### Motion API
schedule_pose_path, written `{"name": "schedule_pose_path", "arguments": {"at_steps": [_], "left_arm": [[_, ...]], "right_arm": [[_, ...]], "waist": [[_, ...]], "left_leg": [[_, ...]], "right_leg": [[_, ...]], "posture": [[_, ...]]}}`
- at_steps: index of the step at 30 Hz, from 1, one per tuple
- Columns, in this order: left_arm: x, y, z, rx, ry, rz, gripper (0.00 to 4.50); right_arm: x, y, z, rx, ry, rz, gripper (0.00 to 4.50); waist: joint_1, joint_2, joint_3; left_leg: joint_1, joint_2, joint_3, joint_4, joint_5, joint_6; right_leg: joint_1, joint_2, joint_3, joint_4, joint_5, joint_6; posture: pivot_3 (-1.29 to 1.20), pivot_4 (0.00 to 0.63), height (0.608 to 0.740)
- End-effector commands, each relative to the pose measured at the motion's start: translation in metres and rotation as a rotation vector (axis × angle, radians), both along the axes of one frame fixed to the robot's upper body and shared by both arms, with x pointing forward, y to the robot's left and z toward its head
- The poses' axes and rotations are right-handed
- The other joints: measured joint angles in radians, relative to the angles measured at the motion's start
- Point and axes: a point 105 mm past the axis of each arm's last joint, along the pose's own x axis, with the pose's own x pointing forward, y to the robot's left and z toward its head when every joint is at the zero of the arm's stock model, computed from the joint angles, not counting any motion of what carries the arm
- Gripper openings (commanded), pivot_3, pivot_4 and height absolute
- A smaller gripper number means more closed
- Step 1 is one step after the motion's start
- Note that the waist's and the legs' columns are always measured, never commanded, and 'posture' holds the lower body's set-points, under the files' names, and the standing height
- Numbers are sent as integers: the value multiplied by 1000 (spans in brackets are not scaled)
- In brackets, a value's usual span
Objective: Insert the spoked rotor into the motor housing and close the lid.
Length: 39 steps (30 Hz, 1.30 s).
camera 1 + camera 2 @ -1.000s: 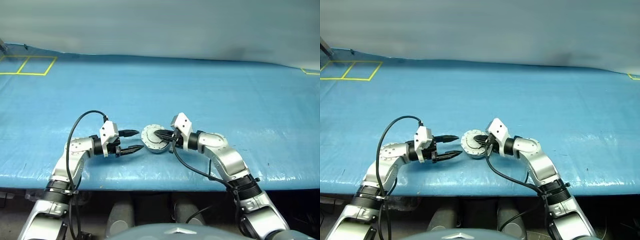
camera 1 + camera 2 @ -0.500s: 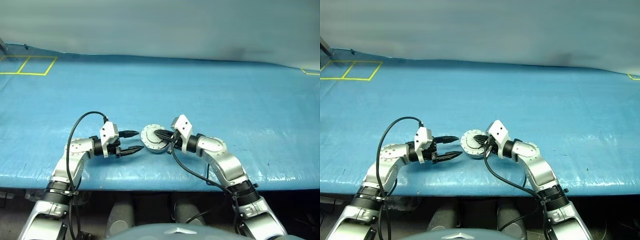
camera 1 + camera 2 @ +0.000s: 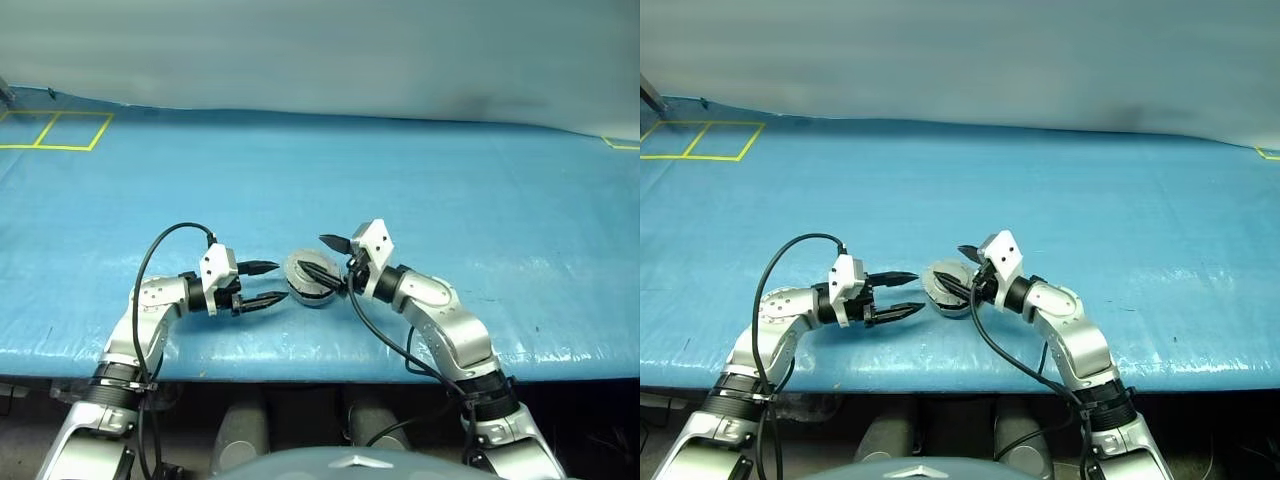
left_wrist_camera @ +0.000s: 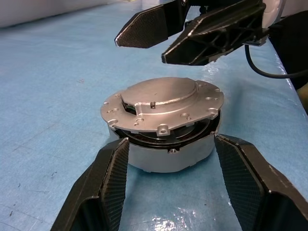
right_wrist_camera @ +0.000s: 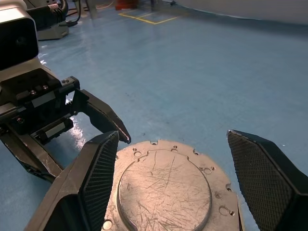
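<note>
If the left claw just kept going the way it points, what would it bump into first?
Most likely the motor housing: it sits just ahead of the left gripper, whose open fingers are probably too close together to pass either side of it.

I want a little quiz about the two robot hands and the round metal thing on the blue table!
1. True or false: the round silver-grey metal lid lies down on the short round silver metal motor housing.
2. Which gripper has its two black fingers open above the lid: the left gripper or the right gripper?
3. Pick one. The housing sits on: A) a blue table cover, B) a wooden tray, C) a red cloth.

Key: 1 true; the left wrist view shows a thin dark gap under the lid's near edge. 2 the right gripper. 3 A.
</note>
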Motion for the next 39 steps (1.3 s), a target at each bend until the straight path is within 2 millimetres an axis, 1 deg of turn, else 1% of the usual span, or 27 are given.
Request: {"name": "schedule_pose_path", "arguments": {"at_steps": [1,7,13,27,30,37,39], "left_arm": [[0,-3,7,-7,-44,-11,3069],[0,-2,6,-3,-44,-5,3069],[0,-1,5,-2,-45,0,3069],[1,1,3,5,-45,11,3069],[1,2,2,9,-44,13,3069],[2,3,2,13,-46,17,3069],[2,3,2,14,-48,18,3069]], "right_arm": [[-2,4,6,12,-23,0,3581],[1,4,-7,-2,15,-25,3581],[2,3,-15,-17,36,-36,3581],[-7,12,-23,-34,59,5,3581],[-8,13,-26,-70,44,13,3581],[-6,9,-40,-193,-8,-3,3581],[-6,8,-41,-192,-5,-6,3581]], "waist": [[0,0,0],[0,0,0],[0,0,0],[0,0,0],[0,0,0],[-1,0,0],[-1,0,0]], "left_leg": [[0,0,0,0,0,0],[0,0,0,0,0,0],[0,0,0,0,0,0],[0,0,0,-1,0,0],[0,0,0,-1,0,0],[1,0,0,-1,0,0],[1,0,0,-1,0,0]], "right_leg": [[0,0,0,0,0,0],[0,0,0,0,0,0],[0,0,0,0,0,0],[0,0,0,0,0,0],[0,0,0,0,0,-1],[0,0,0,0,-1,-1],[0,0,0,0,-1,-1]], "posture": [[0,150,740],[0,150,740],[0,150,740],[0,150,740],[0,150,740],[0,150,740],[0,150,740]]}}
